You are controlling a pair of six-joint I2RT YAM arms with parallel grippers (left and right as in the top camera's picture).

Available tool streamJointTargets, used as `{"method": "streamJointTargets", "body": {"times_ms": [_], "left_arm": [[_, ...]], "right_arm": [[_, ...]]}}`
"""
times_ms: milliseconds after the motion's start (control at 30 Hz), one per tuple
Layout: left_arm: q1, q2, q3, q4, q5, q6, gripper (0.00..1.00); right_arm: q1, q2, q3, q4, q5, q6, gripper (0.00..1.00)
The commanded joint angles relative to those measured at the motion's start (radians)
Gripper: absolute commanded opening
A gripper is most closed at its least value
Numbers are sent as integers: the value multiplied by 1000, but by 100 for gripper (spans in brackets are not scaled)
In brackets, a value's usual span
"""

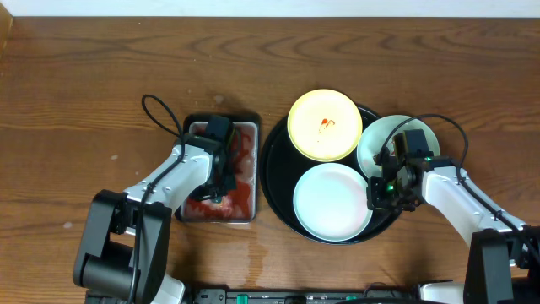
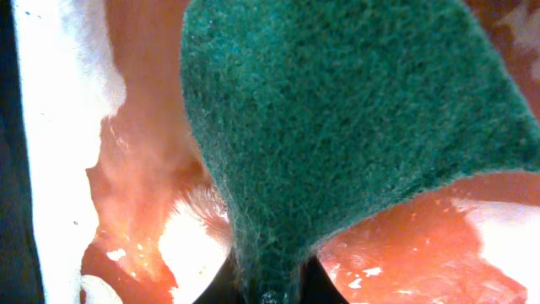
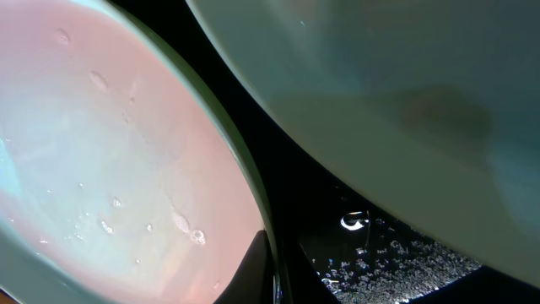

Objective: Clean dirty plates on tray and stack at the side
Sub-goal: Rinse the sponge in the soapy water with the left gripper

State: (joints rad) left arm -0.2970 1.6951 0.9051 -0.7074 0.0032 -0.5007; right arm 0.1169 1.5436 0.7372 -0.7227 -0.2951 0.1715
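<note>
Left gripper (image 1: 218, 196) pinches green scouring pad (image 2: 337, 127)

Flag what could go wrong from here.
1. Left hand is shut on the green scouring pad in the small metal tray of red liquid: it may spread red, not clean.
2. Right hand sits at the front plate's rim beside the right plate, which overhangs the black tray's rim: a nudge may tip it.
</note>
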Motion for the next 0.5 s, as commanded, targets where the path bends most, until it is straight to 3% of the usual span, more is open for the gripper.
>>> {"method": "streamJointTargets", "body": {"times_ms": [0,267,300,333,400,467], "left_arm": [[-7,37,-38,13,68,-6,7],[-7,-21,18,-14,67,18,9],[-7,-34,23,-17,67,22,22],[-7,-48,27,-18,67,27,41],[-7,-81,29,-17,66,32,59],[-7,-110,29,-16,63,34,69]], "right_arm": [[10,7,-6,-4,-2,-8,2],[10,7,-6,-7,-2,-8,1],[10,7,-6,-6,-2,-8,1],[10,7,-6,-7,-2,-8,1],[10,7,-6,-6,-2,-8,1],[10,7,-6,-6,-1,-8,1]]}}
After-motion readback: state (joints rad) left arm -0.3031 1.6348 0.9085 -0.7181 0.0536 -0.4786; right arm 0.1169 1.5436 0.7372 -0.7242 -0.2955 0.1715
